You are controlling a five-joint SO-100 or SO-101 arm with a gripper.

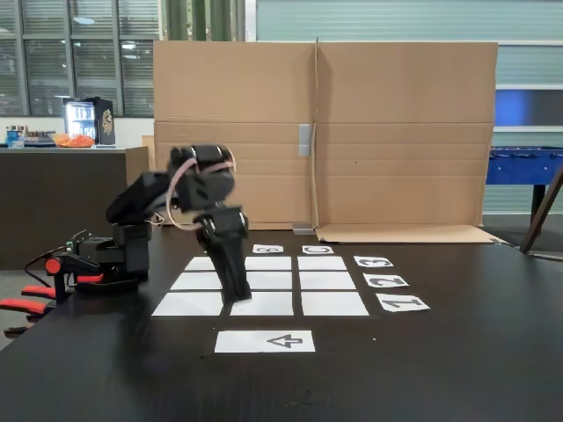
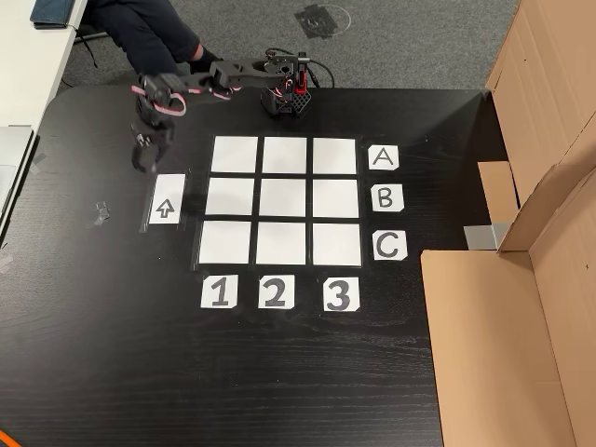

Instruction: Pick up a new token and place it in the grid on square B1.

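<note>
**Beside the grid, the arm is reaching down**

Near the arrow sheet (image 2: 166,198), the gripper (image 2: 142,160) is hanging over the dark table (image 2: 279,372), left of the grid (image 2: 282,198) overhead; its jaw state cannot be told. Square B1 (image 2: 231,196) is lying bare.

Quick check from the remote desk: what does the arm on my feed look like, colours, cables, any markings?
The arm is matte black throughout, built of blocky segments, with a pale pinkish cable looping around its upper joints. Its gripper is black and tapers narrow toward the tip. The base carries red-orange clamp handles and black wiring. No markings can be made out.
</note>
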